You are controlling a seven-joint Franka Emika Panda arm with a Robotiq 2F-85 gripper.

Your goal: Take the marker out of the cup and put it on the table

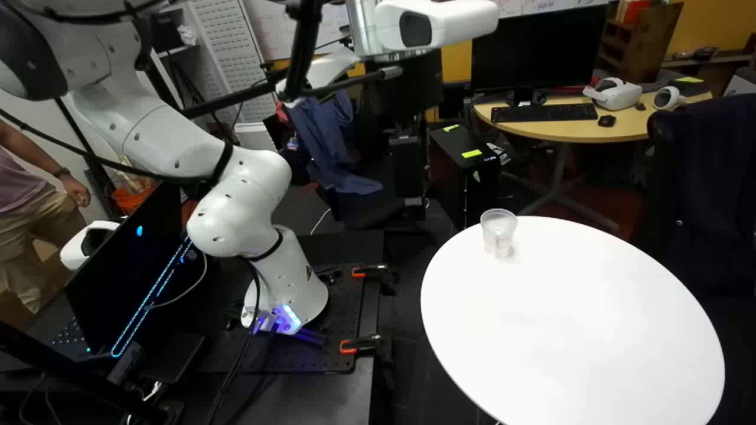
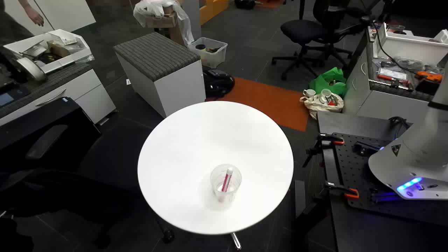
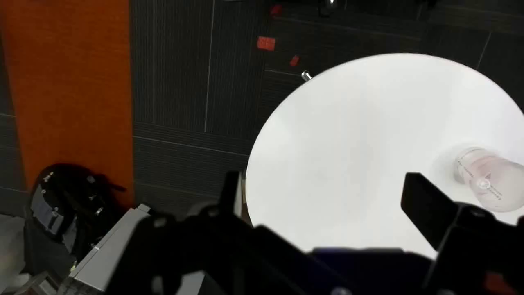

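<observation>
In the wrist view the gripper (image 3: pixel 322 187) gapes wide, the cup (image 3: pixel 500 186) beyond one finger (image 3: pixel 423 205); in an exterior view that cup holds the marker (image 2: pixel 227 179); in an exterior view the table (image 1: pixel 579 330) seems lower than the gripper.

Three downward views of the same white table (image 2: pixel 196 150)

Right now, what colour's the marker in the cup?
The marker is pinkish red with a white top, clearest in an exterior view.
</observation>
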